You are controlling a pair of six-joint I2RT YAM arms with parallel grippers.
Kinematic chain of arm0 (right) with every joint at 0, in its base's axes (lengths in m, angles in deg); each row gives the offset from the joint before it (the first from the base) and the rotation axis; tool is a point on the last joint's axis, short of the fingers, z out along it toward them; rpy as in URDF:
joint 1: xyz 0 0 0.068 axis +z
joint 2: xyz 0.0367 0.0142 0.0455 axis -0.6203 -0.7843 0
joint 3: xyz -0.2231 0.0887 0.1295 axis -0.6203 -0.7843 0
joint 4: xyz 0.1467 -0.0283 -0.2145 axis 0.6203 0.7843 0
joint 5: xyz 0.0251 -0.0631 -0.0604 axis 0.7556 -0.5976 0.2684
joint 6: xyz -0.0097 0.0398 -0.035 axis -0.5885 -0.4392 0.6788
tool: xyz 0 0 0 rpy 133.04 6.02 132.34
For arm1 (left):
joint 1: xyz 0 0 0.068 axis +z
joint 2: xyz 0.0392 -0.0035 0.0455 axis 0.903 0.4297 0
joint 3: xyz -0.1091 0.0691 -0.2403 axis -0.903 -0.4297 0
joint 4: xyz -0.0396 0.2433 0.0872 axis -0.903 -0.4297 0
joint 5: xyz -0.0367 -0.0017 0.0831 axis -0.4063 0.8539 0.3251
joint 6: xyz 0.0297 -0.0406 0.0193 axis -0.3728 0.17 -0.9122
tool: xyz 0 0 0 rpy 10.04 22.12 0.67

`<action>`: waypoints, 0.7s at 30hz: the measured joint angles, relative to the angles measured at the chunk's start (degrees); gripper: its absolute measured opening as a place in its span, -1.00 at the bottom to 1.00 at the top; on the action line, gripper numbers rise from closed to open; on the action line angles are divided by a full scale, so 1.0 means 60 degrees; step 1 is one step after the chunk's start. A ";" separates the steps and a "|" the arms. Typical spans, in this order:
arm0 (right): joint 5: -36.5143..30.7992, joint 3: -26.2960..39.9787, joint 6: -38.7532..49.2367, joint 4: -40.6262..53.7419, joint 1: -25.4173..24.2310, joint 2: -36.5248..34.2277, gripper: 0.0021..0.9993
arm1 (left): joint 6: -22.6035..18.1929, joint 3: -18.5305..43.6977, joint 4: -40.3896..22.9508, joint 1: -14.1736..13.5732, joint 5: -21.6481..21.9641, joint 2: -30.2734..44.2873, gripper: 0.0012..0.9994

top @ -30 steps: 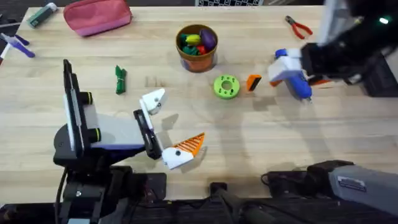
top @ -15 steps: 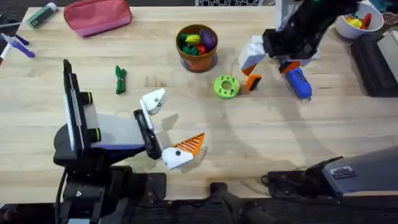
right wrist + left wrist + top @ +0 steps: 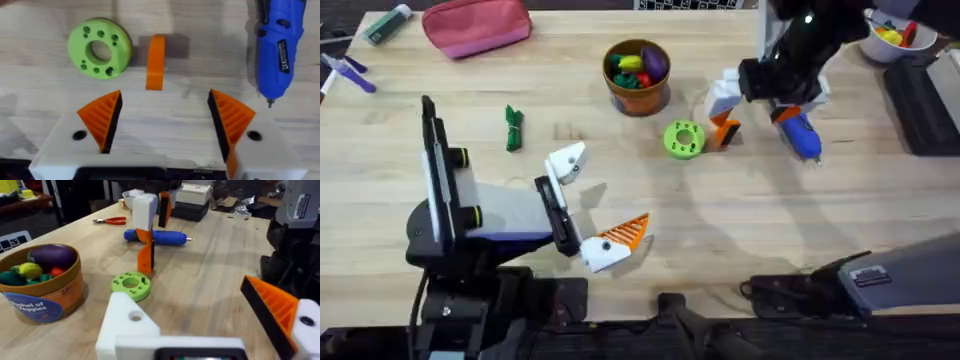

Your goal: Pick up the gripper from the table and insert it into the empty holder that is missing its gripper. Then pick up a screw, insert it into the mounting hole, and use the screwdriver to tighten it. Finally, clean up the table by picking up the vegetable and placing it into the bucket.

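Note:
The gripper (image 3: 725,131), a small orange wedge, stands on the table between the green disc and the screwdriver (image 3: 801,135). My right gripper (image 3: 748,103) hovers just above it, open. In the right wrist view its orange pads (image 3: 102,119) stand wide apart, with the orange gripper (image 3: 156,61) beyond them, untouched. My left gripper (image 3: 600,197) is open and still near the front. It shows the bare white holder (image 3: 567,160) on one side and an orange-tipped finger on the other. The vegetable (image 3: 513,128) lies at the left. The bucket (image 3: 637,72) stands at the back centre.
A green disc with holes (image 3: 683,138) lies right beside the orange gripper. A pink pouch (image 3: 477,25) sits at the back left and a white bowl (image 3: 888,36) at the back right. Red-handled pliers (image 3: 112,221) lie behind the screwdriver (image 3: 160,236).
The right arm swung left from the table's right side to above the orange gripper and came lower. The left arm has stayed still.

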 joint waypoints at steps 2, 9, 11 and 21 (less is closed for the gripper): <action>-0.0062 -0.0180 -0.0039 -0.0211 0.0000 0.0000 0.98 | 0.0000 0.0000 0.0004 0.0000 0.0000 0.0001 0.97; -0.0080 -0.0369 -0.0078 -0.0617 0.0000 -0.0297 0.98 | 0.0000 0.0000 0.0001 0.0000 0.0000 0.0002 0.97; -0.0049 -0.0369 -0.0082 -0.0767 0.0000 -0.0549 0.98 | 0.0000 0.0000 0.0000 0.0000 0.0000 0.0000 0.97; 0.0189 -0.0452 -0.0115 -0.0942 0.0000 -0.0903 0.82 | 0.0000 0.0000 0.0000 0.0000 0.0000 0.0001 0.97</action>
